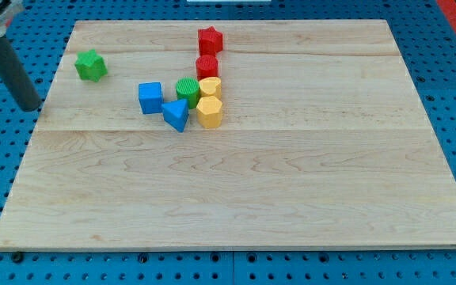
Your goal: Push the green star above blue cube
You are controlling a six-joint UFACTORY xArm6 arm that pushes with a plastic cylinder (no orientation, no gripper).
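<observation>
The green star (90,65) lies near the board's upper left. The blue cube (150,97) sits to its lower right, at the left of a cluster of blocks. My rod comes in from the view's top left, and my tip (32,106) rests at the board's left edge, to the left of and a little below the green star, apart from it.
Next to the blue cube are a blue triangular block (176,115), a green cylinder (188,91), two yellow blocks (210,112) (210,86), a red cylinder (207,66) and a red star (210,39). The wooden board (252,190) lies on a blue pegboard table.
</observation>
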